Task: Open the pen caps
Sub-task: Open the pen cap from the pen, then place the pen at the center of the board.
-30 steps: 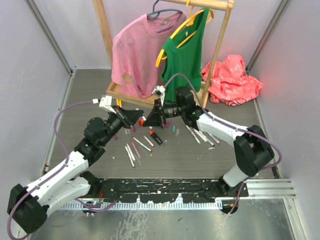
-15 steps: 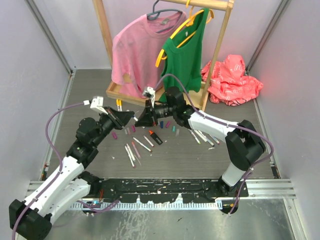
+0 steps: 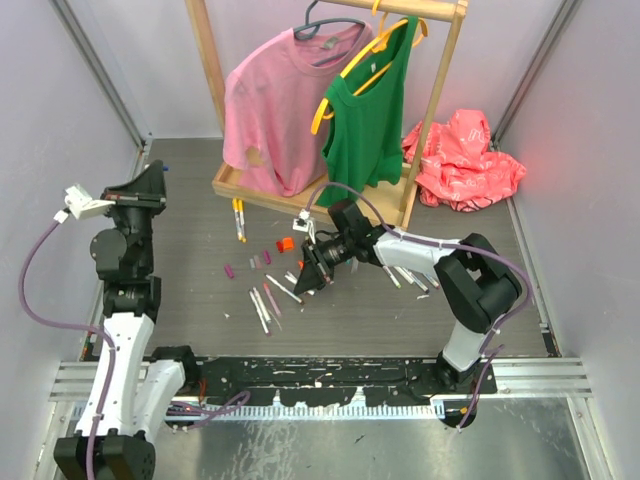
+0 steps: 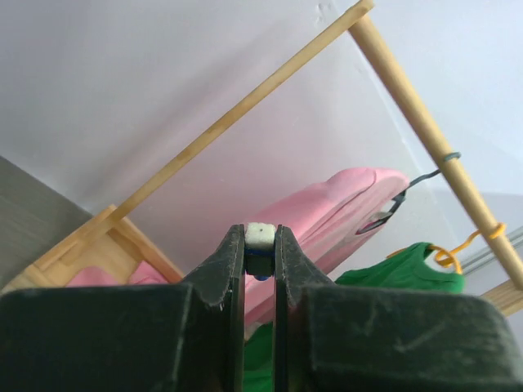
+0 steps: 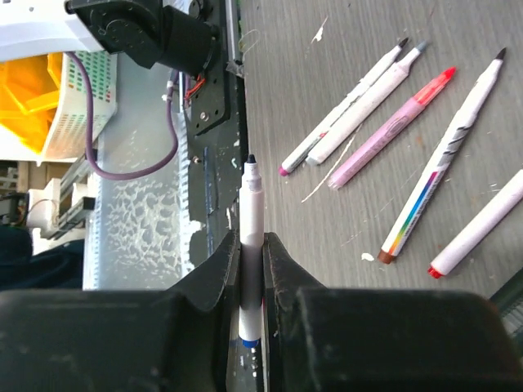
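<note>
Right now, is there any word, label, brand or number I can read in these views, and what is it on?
Nothing is readable in any view.
Rainbow-banded marker: grey marks along the barrel, too blurred to read.
Held white marker: no lettering shows.
Held blue cap: no lettering shows.

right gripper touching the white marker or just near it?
Touching. Right wrist view: right gripper clamps the white marker, no gap either side.
</note>
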Robot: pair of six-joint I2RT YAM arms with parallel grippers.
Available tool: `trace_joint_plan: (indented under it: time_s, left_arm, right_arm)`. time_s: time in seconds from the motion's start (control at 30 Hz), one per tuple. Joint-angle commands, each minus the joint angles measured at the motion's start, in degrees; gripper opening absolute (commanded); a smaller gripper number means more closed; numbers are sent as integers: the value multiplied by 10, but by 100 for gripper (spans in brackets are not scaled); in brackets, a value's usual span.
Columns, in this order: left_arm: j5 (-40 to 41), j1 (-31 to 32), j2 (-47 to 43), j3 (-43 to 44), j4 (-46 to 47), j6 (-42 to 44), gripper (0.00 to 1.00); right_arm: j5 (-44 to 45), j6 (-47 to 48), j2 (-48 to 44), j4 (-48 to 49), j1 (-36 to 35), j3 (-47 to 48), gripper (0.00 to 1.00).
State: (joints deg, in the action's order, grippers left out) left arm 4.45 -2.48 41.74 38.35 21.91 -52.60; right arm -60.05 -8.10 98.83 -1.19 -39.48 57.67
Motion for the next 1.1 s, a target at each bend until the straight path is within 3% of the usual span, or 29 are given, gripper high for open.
trace_joint_plan:
  time_s: [0.0, 0.27, 0.43, 0.53, 0.73, 0.9, 1.07]
  left_arm:
    - [2, -7, -3, 4, 51, -37, 0]
    - [-157, -6, -28, -11, -52, -49, 0]
    - [-199, 37, -64, -60, -103, -81, 0]
    - [-132, 124, -105, -100, -143, -77, 0]
    - [61, 356, -145, -152, -189, -77, 0]
    - [187, 520, -78, -172, -165, -99, 0]
    - [288, 614, 6, -174, -147, -161, 0]
  right_arm:
    - [-21, 27, -19, -38, -1, 24, 1]
    - [97, 220, -57, -242, 0, 70, 1]
    - [213, 327, -108, -334, 0, 22, 1]
    - [289, 356, -140, -358, 0, -23, 3]
    - [394, 391, -174, -357, -1, -102, 4]
    - [397, 423, -186, -353, -8, -134, 6]
    - [414, 434, -183, -342, -25, -152, 9]
